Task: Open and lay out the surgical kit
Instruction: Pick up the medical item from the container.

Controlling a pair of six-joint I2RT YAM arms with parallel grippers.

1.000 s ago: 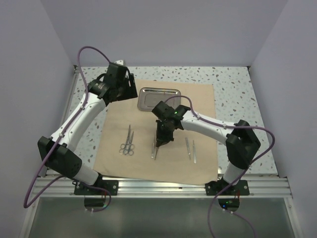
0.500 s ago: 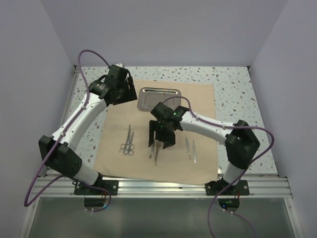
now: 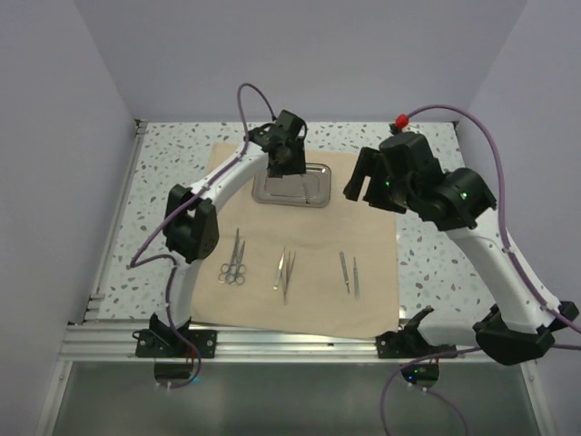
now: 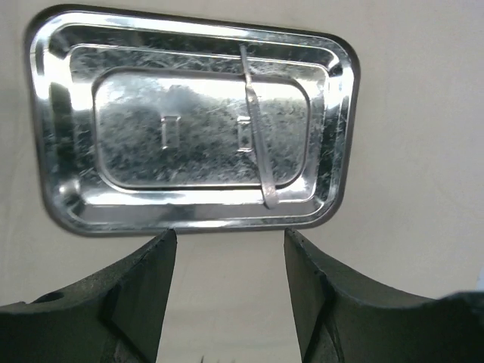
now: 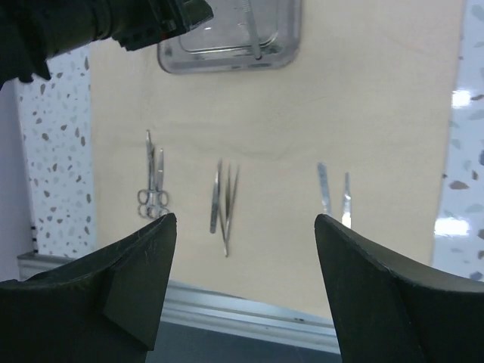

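The beige cloth (image 3: 313, 300) lies spread flat on the table. At its far edge stands the steel tray (image 3: 313, 193), with one thin silver instrument (image 4: 257, 136) lying across it. Scissors (image 3: 233, 260), tweezers (image 3: 285, 270) and two slim instruments (image 3: 349, 272) lie in a row on the near half of the cloth. My left gripper (image 3: 283, 168) hangs open just over the tray's near rim (image 4: 189, 219), and nothing sits between its fingers (image 4: 144, 295). Raised above the cloth's far right part, my right gripper (image 3: 361, 186) is open and empty, looking down on the row (image 5: 224, 200).
Speckled tabletop (image 3: 436, 218) borders the cloth on both sides and behind. An aluminium rail (image 3: 300, 343) runs along the near edge. Grey walls close in the left, back and right. The left arm (image 5: 91, 23) reaches across the far left of the cloth.
My right gripper opened, left the tweezers on the cloth and rose away to the far right. My left arm swung from the far left corner over to the tray.
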